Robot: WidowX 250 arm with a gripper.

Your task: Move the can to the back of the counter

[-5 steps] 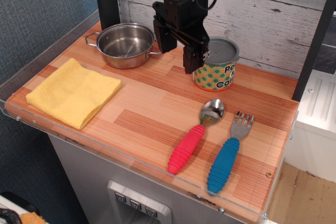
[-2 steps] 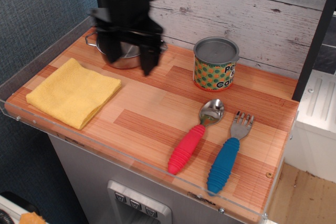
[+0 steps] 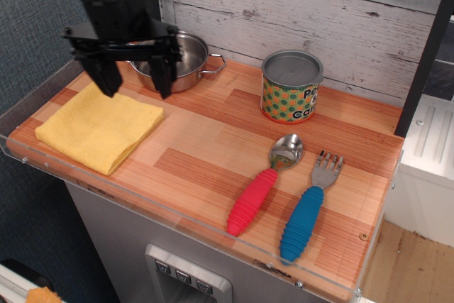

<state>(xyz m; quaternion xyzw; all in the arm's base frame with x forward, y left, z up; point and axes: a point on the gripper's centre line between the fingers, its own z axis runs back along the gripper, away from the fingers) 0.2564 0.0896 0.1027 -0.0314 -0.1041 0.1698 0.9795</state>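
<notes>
Two utensils lie nearest me at the front right of the counter: a spoon with a red ribbed handle and, just beside it on the right, a fork with a blue ribbed handle, both pointing their heads toward the back. Neither has shifted over the last second. At the front left corner I see the folded yellow cloth, also where it was.

My gripper has travelled a long way. A second ago it hung right beside the can; less than half a second ago it was over the middle-left of the board, in front of the pot; now it hovers over the left side, above the back edge of the cloth. Its two black fingers point down, spread wide apart, with nothing between them, so it is released and empty.

Behind the gripper, at the back left corner, the steel two-handled pot is partly hidden by the arm; only its right half and one handle show.

At the back, right of centre and close to the white plank wall, the can stands upright on the wood with its grey lid up and its green dotted label facing me. It has not moved in any of the three views, and is well apart from the gripper.
</notes>
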